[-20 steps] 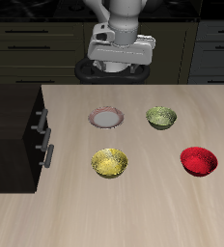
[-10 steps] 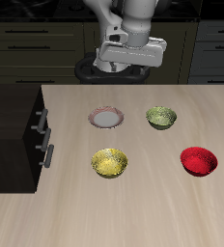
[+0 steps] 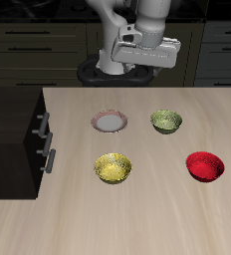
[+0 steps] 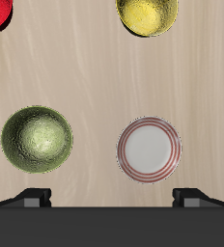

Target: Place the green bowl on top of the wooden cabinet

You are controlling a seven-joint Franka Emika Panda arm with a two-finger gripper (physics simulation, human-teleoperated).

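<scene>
Gripper (image 3: 144,68) first: we see it hanging high at the upper centre of the exterior frame, above the back edge of the tabletop (image 3: 147,219), holding nothing. In the wrist view its two fingertips (image 4: 34,198) show set wide apart, so we read it as spread and ready. We judge it sits this high because the reach has barely begun and it needs clearance before dropping onto a bowl.

Going down in size, the wooden cabinet (image 3: 13,125) fills the left edge of the exterior frame, its dark flat top bare, silver handles facing the bowls. That top is where the bowl must end, so we expect a lift and a long carry across the frame.

On the tabletop sits a white plate with a red rim (image 3: 109,122) at centre. The green bowl (image 3: 166,122) stands upright just right of it, apart from everything; in the wrist view it lies beside the plate. A yellow speckled bowl (image 3: 114,167) sits lower centre and a red bowl (image 3: 204,165) at the lower right, both well clear of the target.

Against the frame half a second earlier, we see the gripper has slid slightly rightward, toward the space above the green bowl, and a second back it was further left still. Nothing on the tabletop has shifted.
</scene>
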